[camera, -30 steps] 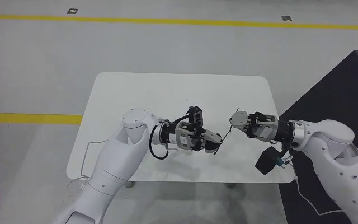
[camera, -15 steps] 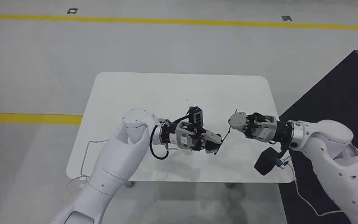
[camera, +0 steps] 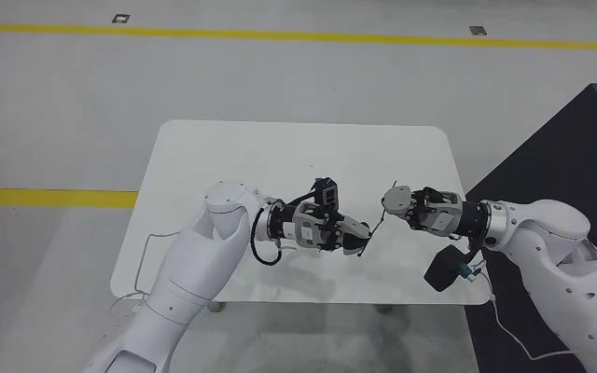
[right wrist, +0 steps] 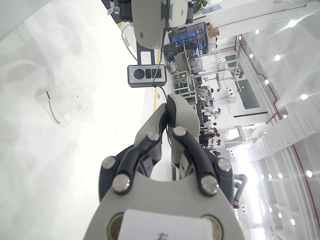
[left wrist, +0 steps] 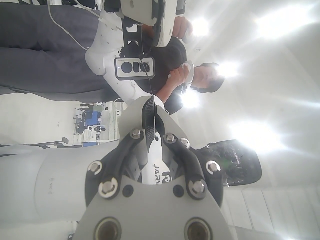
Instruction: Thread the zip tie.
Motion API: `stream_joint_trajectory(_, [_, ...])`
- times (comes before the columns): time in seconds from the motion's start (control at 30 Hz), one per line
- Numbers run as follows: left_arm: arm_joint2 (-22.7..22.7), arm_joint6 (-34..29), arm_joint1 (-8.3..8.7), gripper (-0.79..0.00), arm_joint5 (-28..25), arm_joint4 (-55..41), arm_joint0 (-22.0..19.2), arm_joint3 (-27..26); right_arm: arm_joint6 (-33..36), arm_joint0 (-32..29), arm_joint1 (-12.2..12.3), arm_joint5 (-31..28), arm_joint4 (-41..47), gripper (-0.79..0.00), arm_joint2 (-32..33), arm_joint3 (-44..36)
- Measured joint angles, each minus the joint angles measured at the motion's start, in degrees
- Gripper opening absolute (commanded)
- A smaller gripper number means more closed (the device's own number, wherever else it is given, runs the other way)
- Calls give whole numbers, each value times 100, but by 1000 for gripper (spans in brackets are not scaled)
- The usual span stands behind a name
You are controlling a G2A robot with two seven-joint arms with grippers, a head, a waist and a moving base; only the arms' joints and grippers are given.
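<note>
Alignment matters most: left gripper (camera: 358, 244) and right gripper (camera: 388, 200) each pinch the thin black zip tie (camera: 379, 224), seemingly one end apiece, above the white table (camera: 280, 158). Feed tip squarely into head, slowly. Room lies toward the table's far side; its near edge is close.

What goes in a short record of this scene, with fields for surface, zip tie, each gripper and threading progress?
surface: white table
zip tie: thin, black, held in the air above the table
left gripper: shut on the zip tie's end nearer the robot
right gripper: shut on the zip tie, tip facing the left gripper
threading: too fine to tell whether the tip has entered the head
</note>
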Motion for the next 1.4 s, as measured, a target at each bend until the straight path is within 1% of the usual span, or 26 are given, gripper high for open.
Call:
stream_joint_trajectory(0.27, [10,21,25,-785,-44,-34,0,-26,0,0,0,0,0,-785,0,0])
stream_joint_trajectory(0.73, [147,61,43,-785,37,-40,-89,39,0,0,0,0,0,-785,0,0])
stream_joint_trajectory(1.07, [263,170,20,-785,-92,-38,-246,118,10,-5,-1,8,5,-785,-4,-6])
stream_joint_trajectory(1.2, [315,172,16,-785,-123,13,-294,146,176,-80,-15,84,83,-785,-39,-91])
stream_joint_trajectory(1.4, [332,174,24,-785,-201,62,-331,153,223,-74,-14,-4,162,-785,-45,-85])
